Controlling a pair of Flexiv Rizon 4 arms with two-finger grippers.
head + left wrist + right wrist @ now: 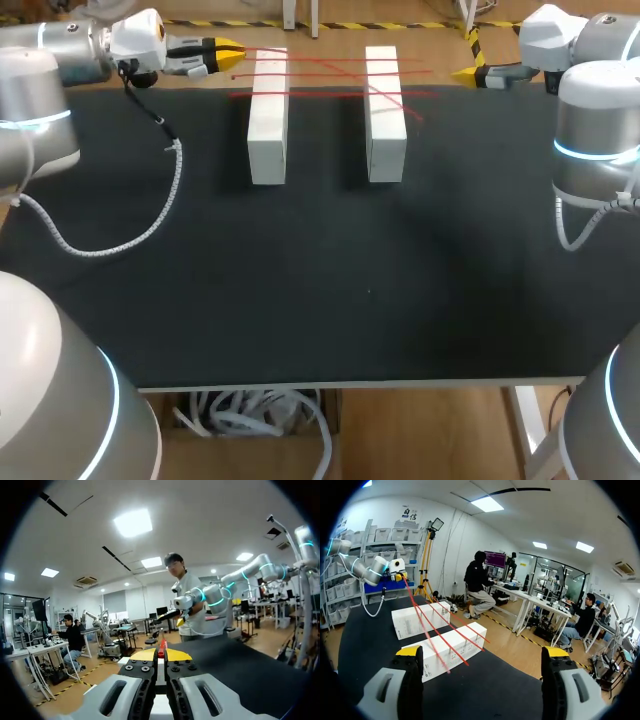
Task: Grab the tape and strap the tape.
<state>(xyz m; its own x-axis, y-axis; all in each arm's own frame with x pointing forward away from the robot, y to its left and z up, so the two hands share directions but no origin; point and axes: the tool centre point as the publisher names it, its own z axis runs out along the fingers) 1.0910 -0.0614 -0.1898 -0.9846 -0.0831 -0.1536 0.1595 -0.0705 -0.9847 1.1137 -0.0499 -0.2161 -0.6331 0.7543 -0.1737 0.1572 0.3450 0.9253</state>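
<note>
Thin red tape runs in several strands, only one of them from my left gripper, across the tops of two white blocks, the left one and the right one, at the far side of the table. In the left wrist view, the left gripper is shut on the tape's end. My right gripper hovers at the far right, beyond the right block, open and holding nothing. In the right wrist view its fingers stand wide apart. The blocks and the tape lie ahead of it, apart from it.
The black table mat stretches from the blocks to the front edge. A grey-white cable from my left arm hangs in a loop over the mat's left part.
</note>
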